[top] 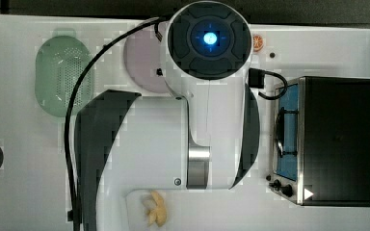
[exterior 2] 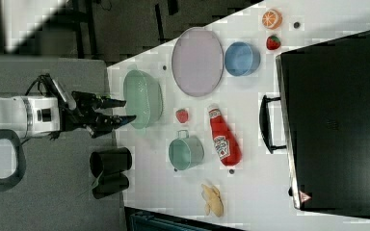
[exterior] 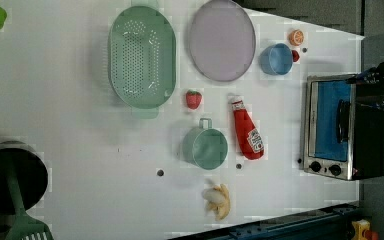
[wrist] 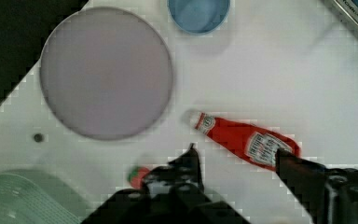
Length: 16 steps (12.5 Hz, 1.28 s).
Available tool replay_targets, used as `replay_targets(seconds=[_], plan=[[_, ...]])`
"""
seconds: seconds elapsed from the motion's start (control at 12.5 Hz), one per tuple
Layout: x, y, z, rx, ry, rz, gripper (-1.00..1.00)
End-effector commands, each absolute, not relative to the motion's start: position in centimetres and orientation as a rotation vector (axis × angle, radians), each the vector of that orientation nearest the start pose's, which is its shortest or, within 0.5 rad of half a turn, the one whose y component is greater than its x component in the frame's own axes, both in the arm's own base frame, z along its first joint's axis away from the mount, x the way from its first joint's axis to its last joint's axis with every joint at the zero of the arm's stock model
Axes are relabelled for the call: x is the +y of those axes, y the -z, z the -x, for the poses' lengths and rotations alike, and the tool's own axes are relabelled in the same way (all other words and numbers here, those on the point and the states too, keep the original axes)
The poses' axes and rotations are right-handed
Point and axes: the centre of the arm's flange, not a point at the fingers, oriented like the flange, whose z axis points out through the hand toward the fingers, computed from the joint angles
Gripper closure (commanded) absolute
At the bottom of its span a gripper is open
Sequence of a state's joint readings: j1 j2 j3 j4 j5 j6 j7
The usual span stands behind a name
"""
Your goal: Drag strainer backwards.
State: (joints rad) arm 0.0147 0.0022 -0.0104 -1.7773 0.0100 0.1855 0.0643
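White surface (exterior: 80, 125), cluttered; strainer (exterior: 141, 56) untouched.
Gripper (wrist: 235, 156) is held open and empty above the ketchup bottle (wrist: 247, 142); strainer is seen well aside, beyond the strawberry (wrist: 137, 175).

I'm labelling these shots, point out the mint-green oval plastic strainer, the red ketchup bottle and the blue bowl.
mint-green oval plastic strainer (exterior: 141, 56), left view, perforated floor.
red ketchup bottle (exterior: 247, 134), left view, body.
blue bowl (exterior: 275, 59), left view, inside.

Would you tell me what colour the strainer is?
Pale mint green, with rows of small holes; the strainer shows best in the left view.
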Motion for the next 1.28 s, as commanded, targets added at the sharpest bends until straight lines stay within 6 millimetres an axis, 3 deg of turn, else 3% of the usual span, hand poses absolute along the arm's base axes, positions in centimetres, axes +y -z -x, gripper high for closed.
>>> replay_targets(seconds=[0.08,0.24,0.4,0.64,0.88,1.28], plan=[[-2.4,-63.3,-47.4,1.408,-0.026,2.816,-0.6],[-1.0,-63.0,-48.0,1.369,-0.014,2.829,-0.99],[2.4,-61.9,-49.3,1.279,0.014,2.874,-1.0],[9.7,-58.6,-52.0,1.093,0.068,2.94,-1.0],[16.9,-53.2,-54.5,1.054,0.062,2.927,-1.0],[25.9,-42.6,-57.1,1.369,-0.019,2.699,-1.0]])
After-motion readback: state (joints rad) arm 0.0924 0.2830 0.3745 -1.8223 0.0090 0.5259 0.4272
